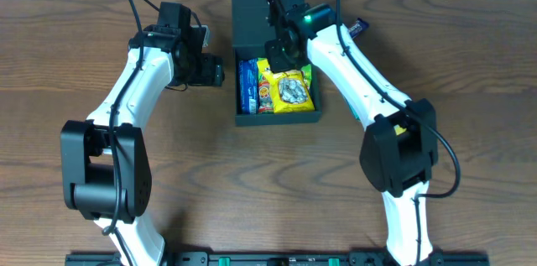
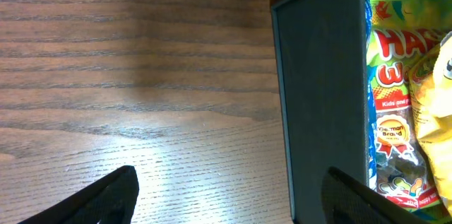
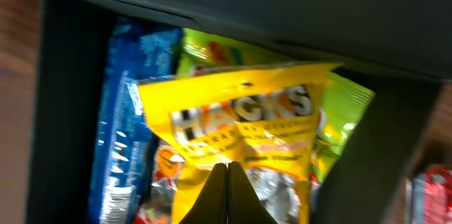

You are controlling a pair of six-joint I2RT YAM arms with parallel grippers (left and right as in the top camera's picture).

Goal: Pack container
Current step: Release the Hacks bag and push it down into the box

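Hovering over the container [image 1: 277, 118], the right gripper [image 3: 227, 186] has its jaws pressed together, tips just above the yellow packet [image 3: 240, 132]. The container sits mid-table between the arms. Its flap [image 1: 250, 14] stands along the far edge, just beyond the right jaws, so that arm looks better placed to close it. The left gripper [image 2: 229, 185], jaws apart, sits beside the container's left side.

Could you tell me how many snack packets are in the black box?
3 in the box: blue packet at left, green packet in the middle, yellow packet atop it. Others may hide beneath.
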